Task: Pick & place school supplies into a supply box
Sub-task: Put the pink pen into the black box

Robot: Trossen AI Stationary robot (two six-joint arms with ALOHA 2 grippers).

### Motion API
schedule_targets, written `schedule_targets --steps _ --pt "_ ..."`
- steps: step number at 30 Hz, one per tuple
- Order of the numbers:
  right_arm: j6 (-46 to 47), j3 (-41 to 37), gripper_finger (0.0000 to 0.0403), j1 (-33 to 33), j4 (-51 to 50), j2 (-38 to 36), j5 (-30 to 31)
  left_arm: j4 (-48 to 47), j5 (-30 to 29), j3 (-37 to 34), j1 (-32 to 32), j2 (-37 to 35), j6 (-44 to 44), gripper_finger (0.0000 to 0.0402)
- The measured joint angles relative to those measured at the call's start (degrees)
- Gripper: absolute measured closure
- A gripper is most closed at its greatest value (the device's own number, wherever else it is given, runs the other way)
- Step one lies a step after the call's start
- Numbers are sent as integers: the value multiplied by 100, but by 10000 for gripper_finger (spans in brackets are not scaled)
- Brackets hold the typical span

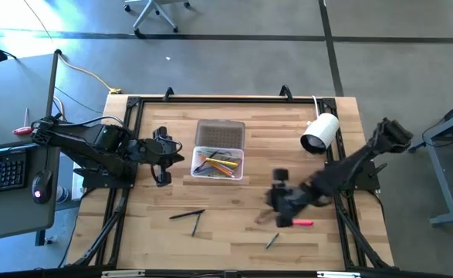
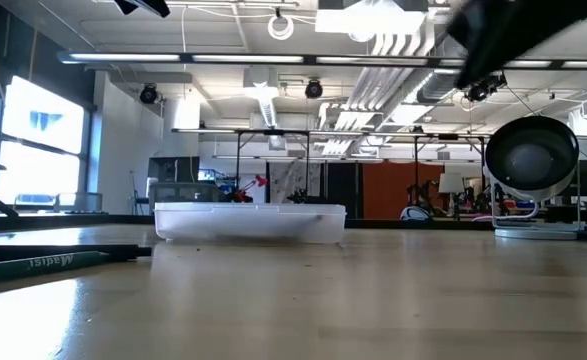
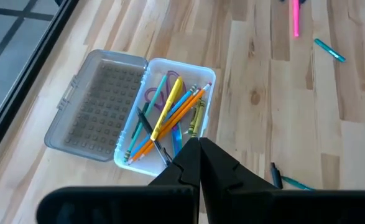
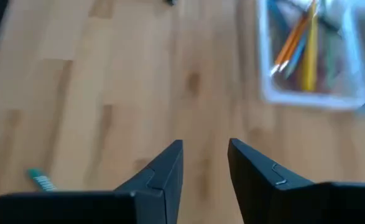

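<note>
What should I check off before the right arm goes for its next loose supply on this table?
1. Supply box lid open: ok, the lid lies flat behind it.
2. Right gripper empty and open: ok, there is a gap between the fingers with nothing in it.
3. Left gripper out of the way: ok, it is shut and sits beside the box, not over it.
4. Items left to pick: not ok, a pink marker, two dark pens and a green pen lie on the table.
5. White lamp clear of the box: ok.
</note>
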Motion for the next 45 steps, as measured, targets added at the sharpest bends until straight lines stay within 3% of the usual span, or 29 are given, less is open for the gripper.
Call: schedule_targets --steps 4,10,12,15,23,29,37,42,45 --pt "730 -1396 297 849 1520 -471 329 -2 -26 0 0 0 0 366" --pt "852 -3276 297 1789 4684 -542 357 106 -28 0 0 0 0 366" --pt "862 -3672 297 1976 5280 -549 519 191 -30 0 0 0 0 367" --pt "873 -3997 296 2160 5330 -547 854 341 -32 0 0 0 0 367" --pt "1366 -4234 297 2352 5464 -326 558 636 -27 -1 0 0 -20 366" --pt "1538 -4235 298 2486 5718 463 653 743 -39 -1 0 0 -20 366" --pt "2618 -4182 308 2521 6260 1727 1472 730 -176 0 0 0 -1 366" --pt "1648 -4210 381 2569 7034 2233 1818 706 -164 0 0 0 0 366" --pt "1293 -4210 385 2490 7057 2240 1836 648 -151 0 0 0 0 366"
